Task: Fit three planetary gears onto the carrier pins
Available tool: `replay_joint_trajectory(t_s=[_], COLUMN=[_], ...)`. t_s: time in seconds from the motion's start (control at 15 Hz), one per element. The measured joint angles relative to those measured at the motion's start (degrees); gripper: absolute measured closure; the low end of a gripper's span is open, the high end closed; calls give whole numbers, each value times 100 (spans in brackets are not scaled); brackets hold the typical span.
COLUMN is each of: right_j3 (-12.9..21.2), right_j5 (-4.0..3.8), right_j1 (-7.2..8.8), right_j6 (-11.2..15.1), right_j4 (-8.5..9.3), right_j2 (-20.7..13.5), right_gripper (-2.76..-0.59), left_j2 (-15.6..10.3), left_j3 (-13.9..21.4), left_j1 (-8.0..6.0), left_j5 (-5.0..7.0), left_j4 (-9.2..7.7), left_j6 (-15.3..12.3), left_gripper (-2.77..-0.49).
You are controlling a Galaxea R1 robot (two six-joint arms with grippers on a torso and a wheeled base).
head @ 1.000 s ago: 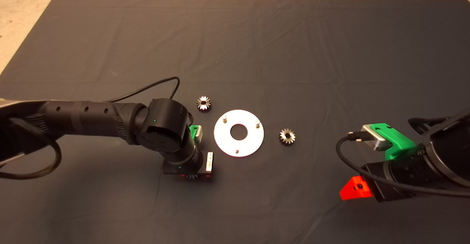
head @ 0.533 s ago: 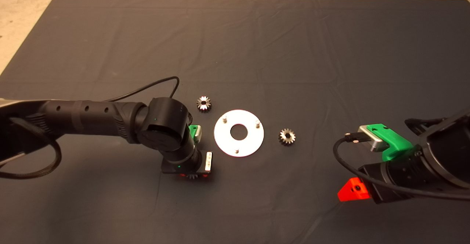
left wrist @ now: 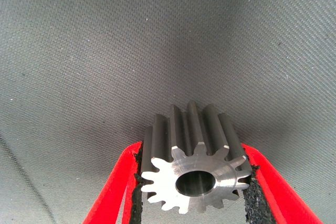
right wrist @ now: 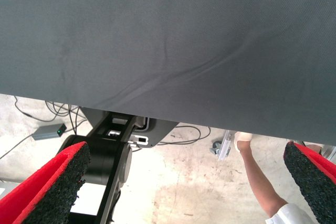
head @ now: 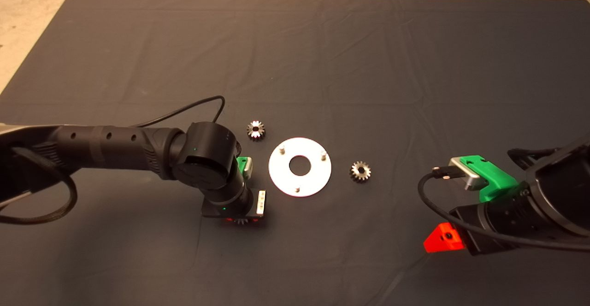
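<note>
My left gripper point(head: 239, 220) hovers over the mat just left of and nearer than the disc, shut on one planetary gear point(left wrist: 197, 177), a toothed silver gear held between the black pads point(left wrist: 137, 182). The white-silver disc point(head: 281, 173) lies flat at the mat's centre, and its three carrier pins point(head: 283, 148) point(head: 324, 155) point(head: 298, 189) stand bare. A second gear point(head: 256, 130) lies on the mat just beyond the disc's left side. A third gear point(head: 360, 171) lies to the disc's right. My right gripper point(head: 442, 239) waits open at the lower right with nothing between its pads point(right wrist: 52, 192).
The dark mat point(head: 322, 57) is wrinkled in places. A black cable point(head: 193, 108) loops from the left arm. Past the mat's edge, the right wrist view shows the floor with cables, the robot's base point(right wrist: 113, 156) and a person's leg point(right wrist: 260, 182).
The right arm has barely moved. The left gripper has barely shifted and has just closed on its gear. The disc and both loose gears lie unchanged.
</note>
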Motion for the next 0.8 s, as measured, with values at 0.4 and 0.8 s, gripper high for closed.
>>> replay_joint_trajectory(t_s=[0.4,0.8], right_j3=[0,0], right_j5=[0,0], right_j1=[-1,0], right_j6=[0,0], right_j4=[0,0], right_j2=[0,-12], right_gripper=[-276,-276], left_j2=[2,0], left_j3=[0,30], left_j1=[0,1], left_j5=[0,11], left_j4=[-4,2], left_j6=[2,5], left_gripper=[-96,-90])
